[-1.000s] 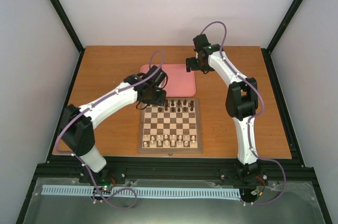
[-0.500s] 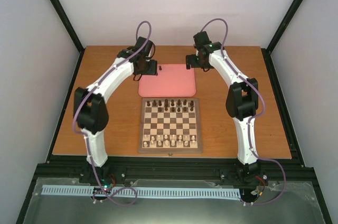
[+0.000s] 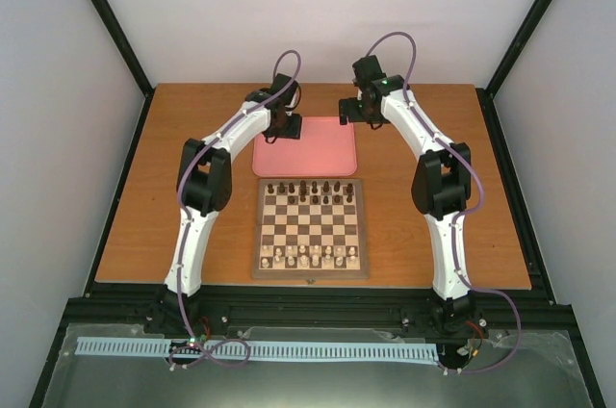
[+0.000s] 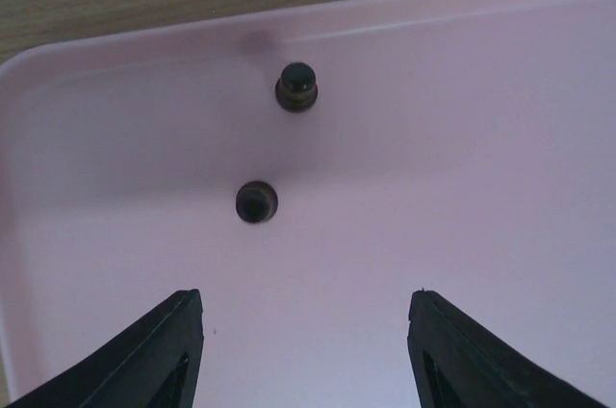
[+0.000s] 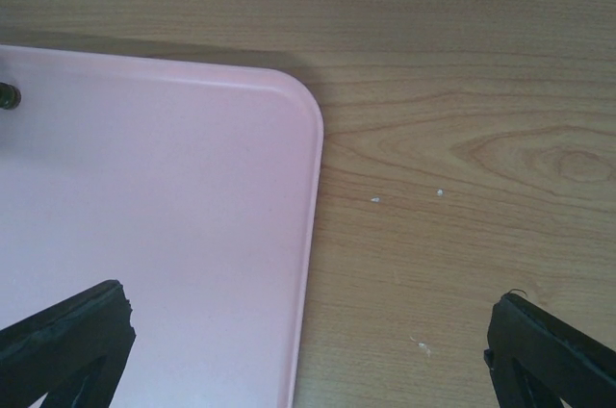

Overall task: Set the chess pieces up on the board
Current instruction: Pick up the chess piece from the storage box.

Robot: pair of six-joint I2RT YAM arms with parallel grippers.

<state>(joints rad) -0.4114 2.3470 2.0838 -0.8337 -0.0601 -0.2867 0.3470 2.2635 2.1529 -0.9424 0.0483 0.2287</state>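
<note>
Hovering wide left hand [image 4: 304, 298], wide right hand [image 5: 308, 298], glossy pink tray [image 4: 472, 148], round chess pieces [image 4: 296, 87]

Between the fingers [image 4: 159, 355] of the left gripper [image 4: 306, 300] lies only bare pink tray [image 4: 500, 139], so this gap is free. Ahead of the fingertips the nearer dark piece [image 4: 256, 202] stands a little toward the view's left finger; the farther dark piece [image 4: 296, 88] stands beyond it, near the tray's far edge. The fingers [image 5: 67, 345] of the right gripper [image 5: 308, 304], set wide, frame only the tray's low corner and bare table [image 5: 462, 90]; a cut-off dark piece [image 5: 7, 95] stands far ahead, outside the left finger.
</note>
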